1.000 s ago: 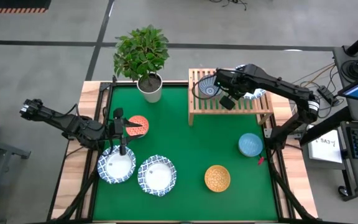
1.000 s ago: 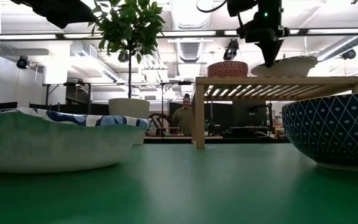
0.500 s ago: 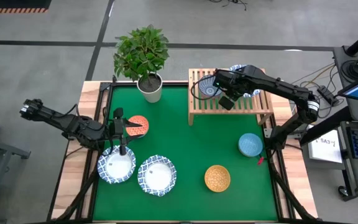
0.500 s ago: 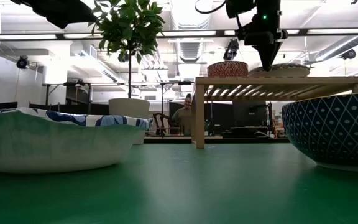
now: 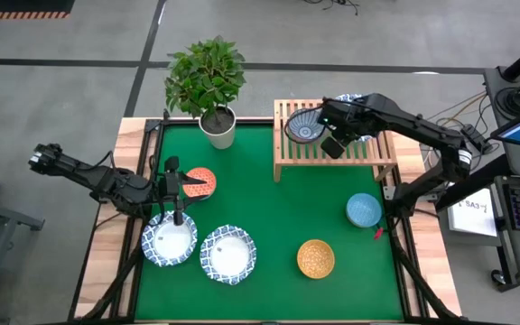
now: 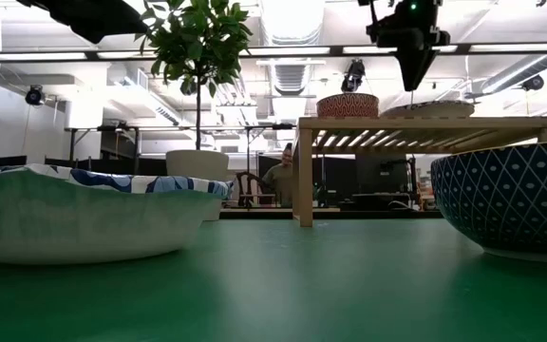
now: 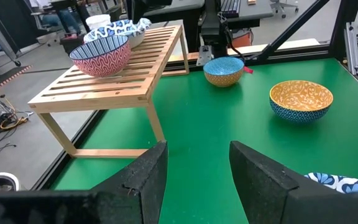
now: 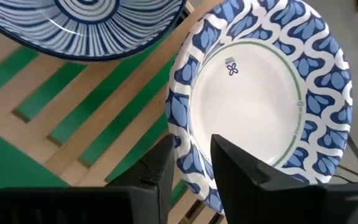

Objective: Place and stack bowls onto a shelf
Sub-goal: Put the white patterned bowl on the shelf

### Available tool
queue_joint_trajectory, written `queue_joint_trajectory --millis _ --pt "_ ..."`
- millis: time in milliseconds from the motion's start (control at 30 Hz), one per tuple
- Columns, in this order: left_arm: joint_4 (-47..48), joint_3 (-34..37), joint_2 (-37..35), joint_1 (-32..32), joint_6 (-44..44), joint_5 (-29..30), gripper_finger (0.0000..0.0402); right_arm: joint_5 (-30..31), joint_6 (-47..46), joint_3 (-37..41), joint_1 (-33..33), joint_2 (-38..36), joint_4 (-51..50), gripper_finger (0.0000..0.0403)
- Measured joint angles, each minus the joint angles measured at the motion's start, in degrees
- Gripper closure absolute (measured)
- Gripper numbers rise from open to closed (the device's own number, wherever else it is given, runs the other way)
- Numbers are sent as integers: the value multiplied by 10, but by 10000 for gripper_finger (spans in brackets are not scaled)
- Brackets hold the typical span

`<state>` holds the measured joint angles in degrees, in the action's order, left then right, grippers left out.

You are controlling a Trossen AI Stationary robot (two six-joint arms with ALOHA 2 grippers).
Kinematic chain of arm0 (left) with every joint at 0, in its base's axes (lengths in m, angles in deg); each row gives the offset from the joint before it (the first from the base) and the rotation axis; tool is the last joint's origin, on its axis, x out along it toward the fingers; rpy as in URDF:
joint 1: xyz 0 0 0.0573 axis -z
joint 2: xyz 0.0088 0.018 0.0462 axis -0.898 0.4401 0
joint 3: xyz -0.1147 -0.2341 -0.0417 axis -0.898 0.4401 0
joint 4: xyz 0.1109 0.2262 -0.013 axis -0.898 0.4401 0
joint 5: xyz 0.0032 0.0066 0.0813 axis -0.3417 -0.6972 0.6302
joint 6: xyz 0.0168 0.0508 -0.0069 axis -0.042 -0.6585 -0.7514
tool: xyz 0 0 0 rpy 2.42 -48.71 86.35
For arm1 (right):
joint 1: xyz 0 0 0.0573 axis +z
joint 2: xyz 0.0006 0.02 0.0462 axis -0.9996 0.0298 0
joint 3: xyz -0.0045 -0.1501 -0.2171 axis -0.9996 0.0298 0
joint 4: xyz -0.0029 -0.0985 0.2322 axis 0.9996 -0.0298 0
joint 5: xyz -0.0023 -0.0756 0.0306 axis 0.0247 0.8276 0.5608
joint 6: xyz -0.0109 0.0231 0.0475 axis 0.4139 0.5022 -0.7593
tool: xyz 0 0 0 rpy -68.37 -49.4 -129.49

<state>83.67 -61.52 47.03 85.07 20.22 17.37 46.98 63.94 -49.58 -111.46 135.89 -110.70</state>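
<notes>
Right gripper (image 5: 343, 137) hovering over shelf (image 5: 332, 158), fingers slightly parted, gripping nothing, just above rim of wide white bowl (image 8: 263, 93) sitting on slats beside small blue-patterned bowl (image 5: 303, 128). Left gripper (image 5: 177, 185) waiting near orange-red bowl (image 5: 201, 181), fingers apart, empty. Other bowls lying on green mat (image 5: 278, 217).

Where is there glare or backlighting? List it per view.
Low view: bright ceiling lights leave the right gripper a dark silhouette above the shelf. High view: even light, with faint shadows. Right wrist view: no glare on the white bowl.
</notes>
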Motion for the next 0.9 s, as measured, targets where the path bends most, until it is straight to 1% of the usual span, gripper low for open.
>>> queue_joint_trajectory --millis 233,333,467,533,900 --pt "-1 0 0 0 0 0 245 -36 3 12 3 1 13 302" --pt "-1 0 0 0 0 0 245 -23 6 22 3 6 12 302" --pt "-1 0 0 0 0 0 245 23 8 34 3 10 13 303" --pt "-1 0 0 0 0 0 245 35 7 39 3 10 13 305" --pt "-1 0 0 0 0 0 245 36 18 91 2 10 25 307"
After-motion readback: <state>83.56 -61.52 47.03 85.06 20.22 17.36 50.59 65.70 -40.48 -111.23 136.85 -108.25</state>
